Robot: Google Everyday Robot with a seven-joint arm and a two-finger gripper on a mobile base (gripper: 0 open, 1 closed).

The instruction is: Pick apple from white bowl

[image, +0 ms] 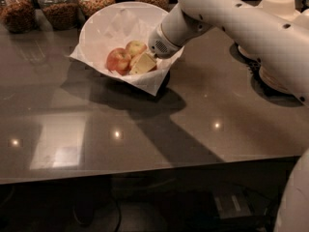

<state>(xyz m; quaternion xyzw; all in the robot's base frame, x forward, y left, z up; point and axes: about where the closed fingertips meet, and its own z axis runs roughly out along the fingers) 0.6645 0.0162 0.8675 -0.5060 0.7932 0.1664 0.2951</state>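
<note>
The white bowl (99, 25), lined with crumpled white paper whose corners stick out, stands at the back left of the dark table. Three apples lie in it. The yellow-green apple with an orange-red blush (136, 47) is the far one. A redder, darker apple (118, 60) lies to its front left. My gripper (143, 64) is down inside the bowl, at the right side of the apples and touching or nearly touching them. My white arm reaches in from the upper right and hides the bowl's right rim.
Several glass jars of nuts and grains (58, 6) line the back edge behind the bowl. Stacked tan paper bowls (279, 6) stand at the back right, partly behind my arm. The table's front edge (145, 170) runs across the lower part of the view.
</note>
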